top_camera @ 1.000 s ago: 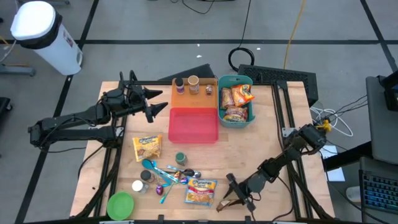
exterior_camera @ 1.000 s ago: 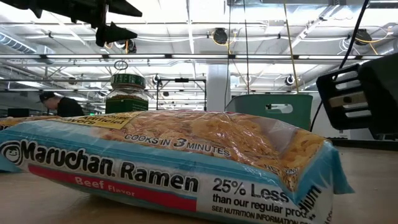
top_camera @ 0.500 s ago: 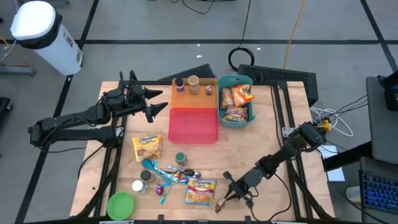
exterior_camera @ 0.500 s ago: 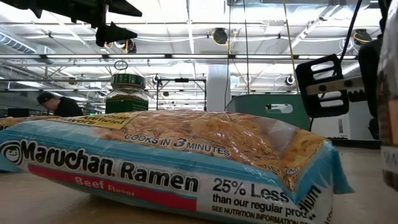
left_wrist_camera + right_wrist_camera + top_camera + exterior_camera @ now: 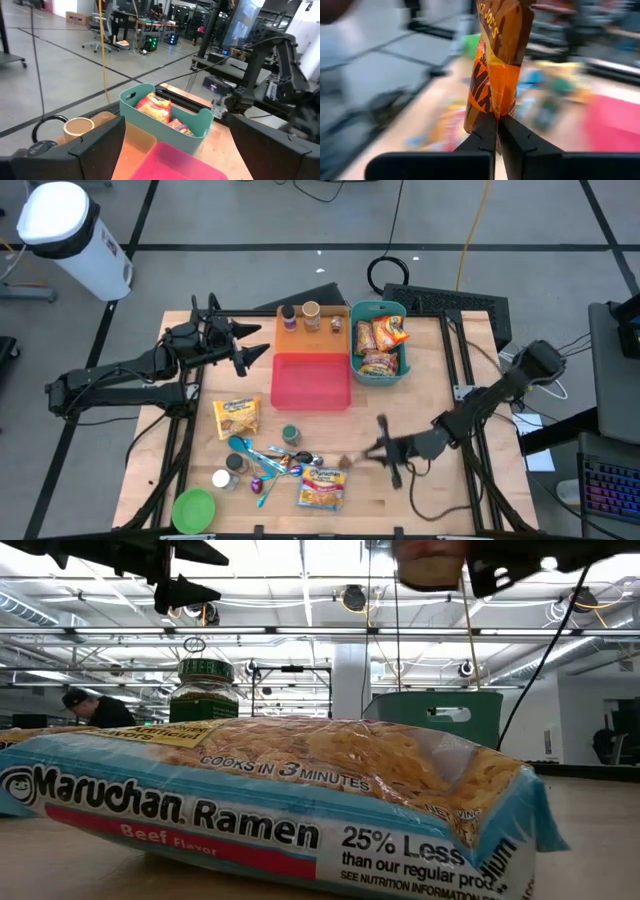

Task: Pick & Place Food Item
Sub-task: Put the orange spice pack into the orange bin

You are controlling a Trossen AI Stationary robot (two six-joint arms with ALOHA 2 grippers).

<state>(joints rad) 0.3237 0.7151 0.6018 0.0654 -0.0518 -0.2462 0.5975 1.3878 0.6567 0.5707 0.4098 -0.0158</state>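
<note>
Orange snack packet [image 5: 496, 60] pinched in right claw [image 5: 497, 131]; blurred in high view.

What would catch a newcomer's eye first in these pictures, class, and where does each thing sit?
In the low view a Maruchan ramen packet fills the foreground, lying flat on the table. In the right wrist view the right gripper pinches an orange snack bag, which stands up from its fingers. From above, the red tray lies mid-table beside a teal basket of snack packets, and the left gripper hangs near the tray's left edge.
</note>
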